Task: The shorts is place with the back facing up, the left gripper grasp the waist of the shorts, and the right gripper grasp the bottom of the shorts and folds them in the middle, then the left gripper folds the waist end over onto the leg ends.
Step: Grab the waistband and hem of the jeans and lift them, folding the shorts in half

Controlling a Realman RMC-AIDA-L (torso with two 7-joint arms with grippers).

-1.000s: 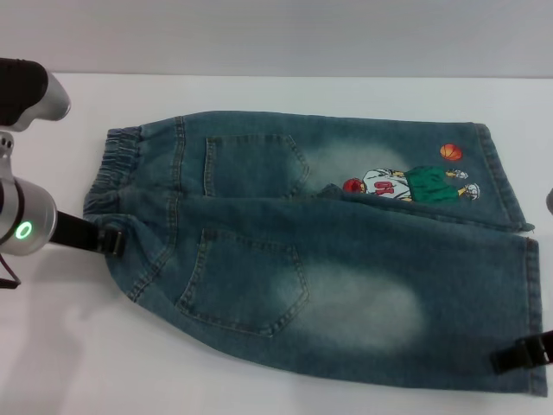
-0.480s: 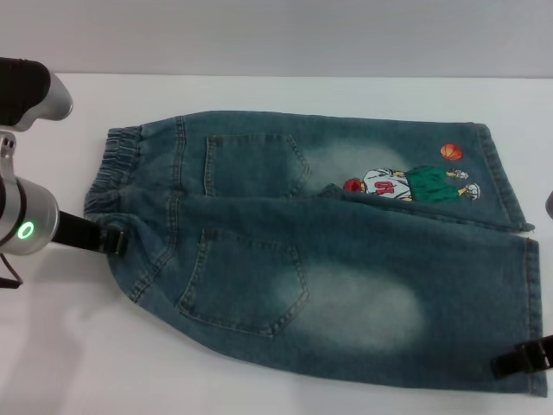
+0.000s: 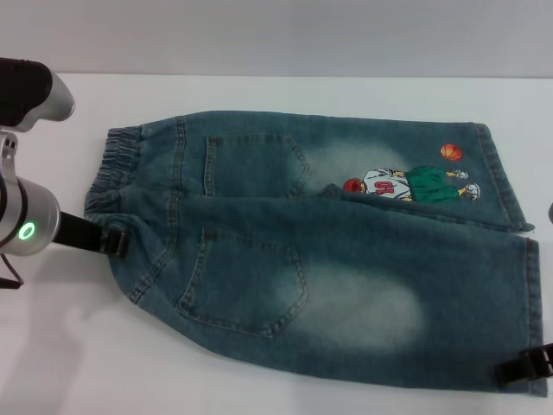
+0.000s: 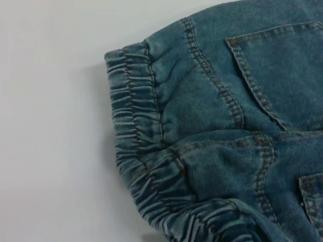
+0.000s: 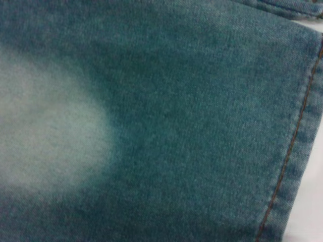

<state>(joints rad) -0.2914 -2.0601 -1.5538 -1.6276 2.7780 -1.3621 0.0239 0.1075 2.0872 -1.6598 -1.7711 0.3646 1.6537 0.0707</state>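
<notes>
The blue denim shorts (image 3: 320,251) lie flat, back pockets up, with the elastic waist (image 3: 117,169) at the left and the leg hems (image 3: 510,216) at the right. The near leg overlaps the far leg, which carries a cartoon print (image 3: 410,183). My left gripper (image 3: 112,241) sits at the near end of the waist, touching the cloth edge. The left wrist view shows the gathered waistband (image 4: 136,131). My right gripper (image 3: 527,367) is at the near corner of the near leg's hem. The right wrist view looks close onto the denim and its stitched hem (image 5: 295,136).
The shorts rest on a white table (image 3: 69,346), with bare surface at the near left and along the far edge. The left arm's silver housing (image 3: 26,226) stands just left of the waist.
My right gripper has slid along the hem toward the near edge of the shorts. The left gripper and the shorts have barely shifted.
</notes>
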